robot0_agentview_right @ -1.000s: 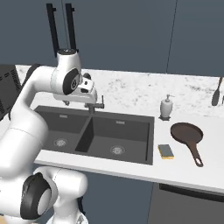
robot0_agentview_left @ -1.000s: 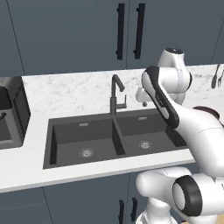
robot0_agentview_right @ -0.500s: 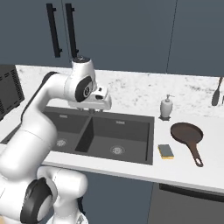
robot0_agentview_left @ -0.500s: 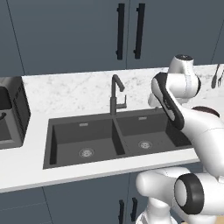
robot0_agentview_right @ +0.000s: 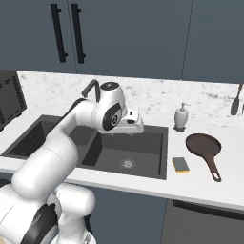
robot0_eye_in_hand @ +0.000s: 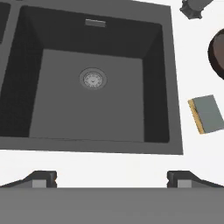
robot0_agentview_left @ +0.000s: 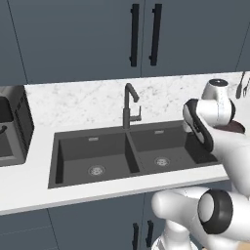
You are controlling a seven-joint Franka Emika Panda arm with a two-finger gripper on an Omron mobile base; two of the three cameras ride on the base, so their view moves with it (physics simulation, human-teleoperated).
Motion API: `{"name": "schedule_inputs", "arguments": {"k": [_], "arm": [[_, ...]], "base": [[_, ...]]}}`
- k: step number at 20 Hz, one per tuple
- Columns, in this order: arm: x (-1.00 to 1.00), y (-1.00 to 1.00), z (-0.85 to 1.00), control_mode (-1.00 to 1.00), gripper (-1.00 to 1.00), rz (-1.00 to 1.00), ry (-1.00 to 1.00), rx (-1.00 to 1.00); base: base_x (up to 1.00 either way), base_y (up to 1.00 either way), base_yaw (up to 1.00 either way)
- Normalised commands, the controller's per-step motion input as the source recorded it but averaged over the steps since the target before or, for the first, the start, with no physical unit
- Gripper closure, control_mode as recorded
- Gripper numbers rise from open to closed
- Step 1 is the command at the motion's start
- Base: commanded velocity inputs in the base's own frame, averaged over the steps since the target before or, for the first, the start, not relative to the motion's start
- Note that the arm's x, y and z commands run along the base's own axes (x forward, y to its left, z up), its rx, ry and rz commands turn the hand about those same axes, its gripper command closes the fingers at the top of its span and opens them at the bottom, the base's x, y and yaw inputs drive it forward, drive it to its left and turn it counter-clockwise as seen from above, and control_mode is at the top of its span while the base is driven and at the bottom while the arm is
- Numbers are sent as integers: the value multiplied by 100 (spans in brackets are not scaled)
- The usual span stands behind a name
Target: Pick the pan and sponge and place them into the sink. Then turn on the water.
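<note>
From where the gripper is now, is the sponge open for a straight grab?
Probably yes. The gripper is open above the sink; the sponge lies alone on the counter beside it, apart from the pan.

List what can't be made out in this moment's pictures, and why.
- Pan: hand view, cut off by the right edge; in the left base view mostly behind the arm.
- Soap bottle: hand view, cut by the top edge.
- Faucet: right base view, largely behind the arm.
- Utensil by the wall: right base view, cut by the right edge, too small to identify.
- Gripper: hand view, just the fingertips, set wide apart.
</note>
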Motion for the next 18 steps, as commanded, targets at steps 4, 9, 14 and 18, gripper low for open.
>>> {"name": "schedule_inputs", "arguments": {"k": [4, 9, 14, 18], "arm": [[0, -91, -23, -100, -100, 0, 0, 0], [1, -88, -14, -100, -100, 0, 0, 0], [0, -79, 0, -100, -100, 0, 2, 0], [10, -63, -5, -100, -100, 0, 1, 0]], "base": [[0, 0, 0], [0, 0, 0], [0, 0, 0], [0, 0, 0]]}}
